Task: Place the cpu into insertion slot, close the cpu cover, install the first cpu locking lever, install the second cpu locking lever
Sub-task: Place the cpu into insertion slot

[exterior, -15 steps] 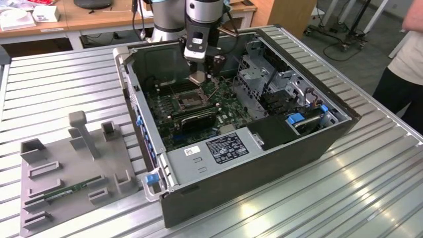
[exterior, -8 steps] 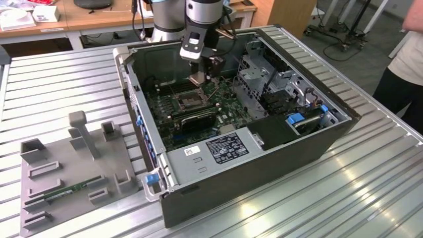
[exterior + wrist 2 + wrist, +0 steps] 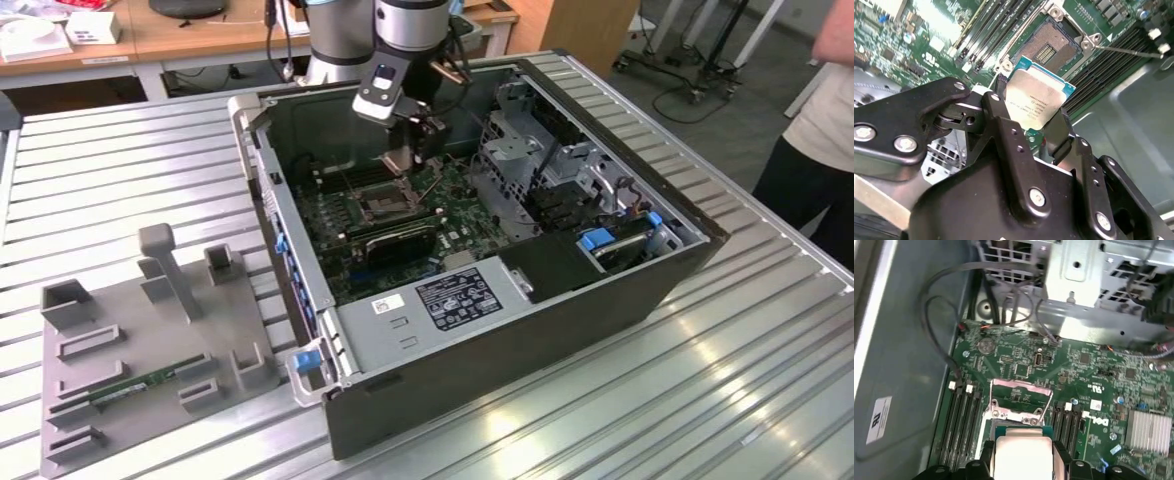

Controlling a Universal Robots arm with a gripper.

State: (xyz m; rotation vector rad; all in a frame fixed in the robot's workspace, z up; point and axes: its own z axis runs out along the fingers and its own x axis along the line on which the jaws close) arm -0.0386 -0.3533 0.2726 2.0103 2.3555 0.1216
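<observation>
My gripper (image 3: pixel 404 152) hangs inside the open computer case (image 3: pixel 667 270), shut on the cpu (image 3: pixel 1036 100). The chip is a flat square with a silvery top, clamped edge to edge between the two black fingers (image 3: pixel 999 112). Beyond it in the second wrist view lies the insertion slot (image 3: pixel 1051 42), a square socket with a dark centre, uncovered on the green board. In the exterior view the slot (image 3: pixel 380 205) lies a little below the gripper. In the first wrist view the cpu (image 3: pixel 1021 455) sits just short of the raised cpu cover (image 3: pixel 1021 384). A thin lever wire (image 3: pixel 1126 50) juts out beside the slot.
Long black memory slots (image 3: pixel 961 420) flank the socket on both sides. A drive cage (image 3: pixel 534 150), loose cables (image 3: pixel 939 315), a finned heatsink (image 3: pixel 1149 430) and the power supply (image 3: pixel 441 295) crowd the case. A grey fixture (image 3: pixel 147 340) with a green memory stick (image 3: pixel 134 385) lies outside. A person (image 3: pixel 821 130) stands at the exterior view's right.
</observation>
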